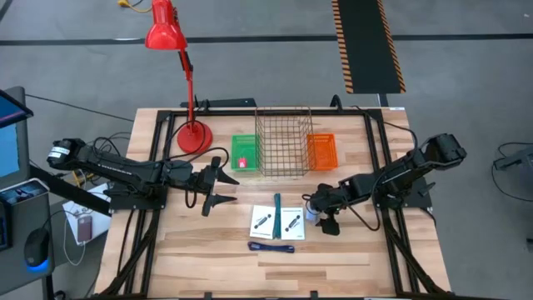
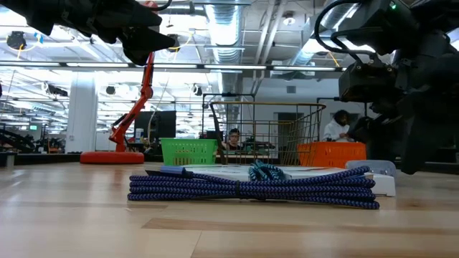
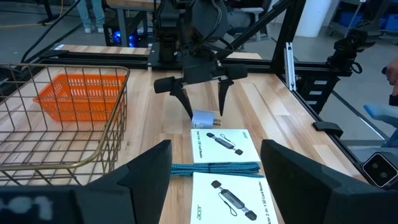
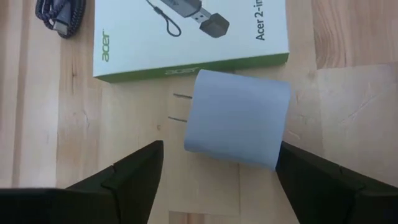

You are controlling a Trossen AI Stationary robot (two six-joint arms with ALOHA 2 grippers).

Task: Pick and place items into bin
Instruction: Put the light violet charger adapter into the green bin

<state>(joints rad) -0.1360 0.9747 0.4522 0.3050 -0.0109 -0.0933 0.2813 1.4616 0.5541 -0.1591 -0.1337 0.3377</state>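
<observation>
Pale blue charger [image 4: 237, 118] between the right hand's [image 4: 217, 168] spread fingers.

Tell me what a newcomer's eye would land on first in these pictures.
The tall red desk lamp at the table's far left corner stands out first, then the wire basket at the far edge between a green bin and an orange bin. Nearer the middle, the right end effector hangs open over a pale blue charger block that lies beside two white boxes.
</observation>
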